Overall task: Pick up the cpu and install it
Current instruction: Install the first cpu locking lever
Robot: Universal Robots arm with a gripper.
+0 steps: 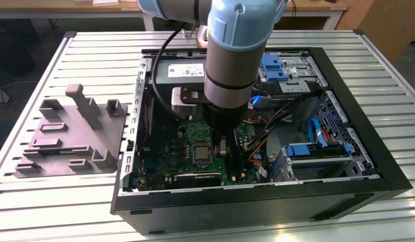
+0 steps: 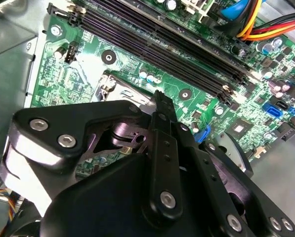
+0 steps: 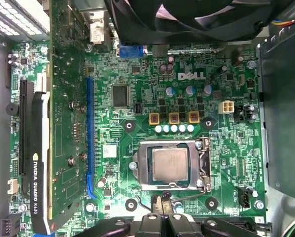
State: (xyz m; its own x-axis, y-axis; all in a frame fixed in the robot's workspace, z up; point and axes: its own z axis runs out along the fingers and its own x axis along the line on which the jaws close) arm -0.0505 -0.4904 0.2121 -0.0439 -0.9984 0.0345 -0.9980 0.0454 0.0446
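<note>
cpu [image 3: 170,164] lies flat inside the silver socket [image 3: 170,164] on the green motherboard [image 3: 137,98], in the open computer case [image 1: 342,186]. gripper [image 3: 163,217] hangs just beside the socket, its fingers pressed together and holding nothing.

You've got a silver-grey cpu [image 3: 170,164] in a silver socket [image 3: 146,165], green motherboard [image 3: 137,74], grey tray [image 1: 70,138], prob. black gripper [image 3: 159,217].
</note>
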